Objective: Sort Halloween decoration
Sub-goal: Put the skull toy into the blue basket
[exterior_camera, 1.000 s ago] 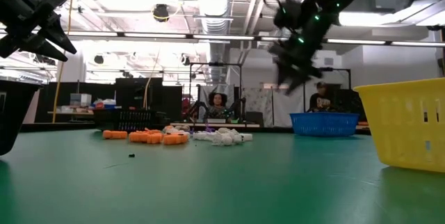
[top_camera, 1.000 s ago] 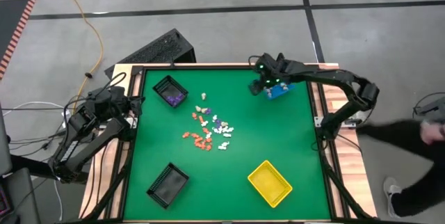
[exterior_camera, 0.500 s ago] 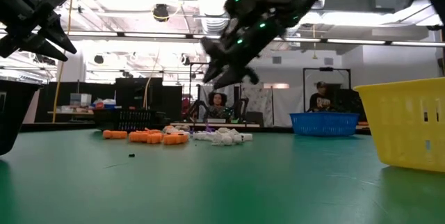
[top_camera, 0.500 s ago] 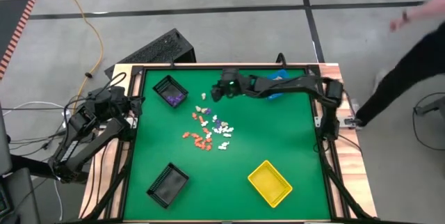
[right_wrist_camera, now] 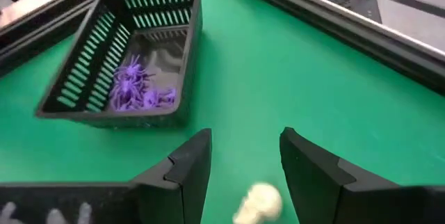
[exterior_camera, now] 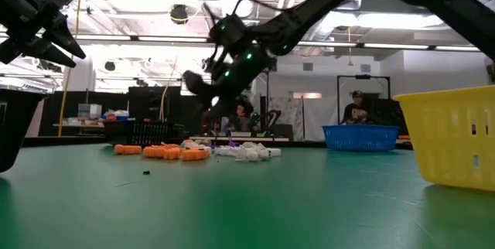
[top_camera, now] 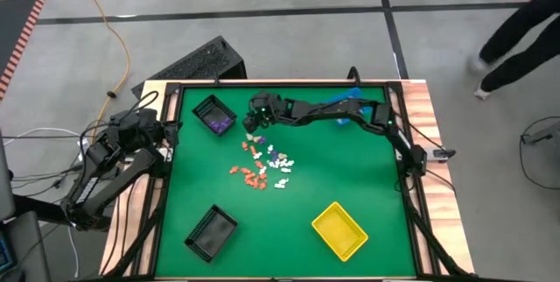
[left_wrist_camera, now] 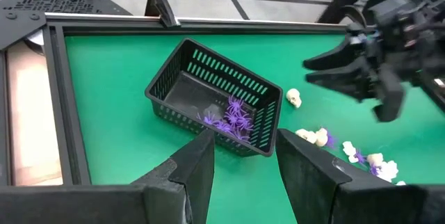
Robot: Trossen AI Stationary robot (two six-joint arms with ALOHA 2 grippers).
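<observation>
Jaws parted and empty, the right gripper (top_camera: 251, 123) hangs above a beige skull-like piece (right_wrist_camera: 257, 202) just beside the black bin (top_camera: 213, 114) holding purple decorations, apparently starting a pick; next: descend, close; left gripper (left_wrist_camera: 243, 168) open, idle.

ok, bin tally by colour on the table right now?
Black bins: 2, one holding purple pieces, one near the front edge
Yellow bin: 1
Blue bin: 1, mostly hidden under the right arm
Total: 4 bins
</observation>
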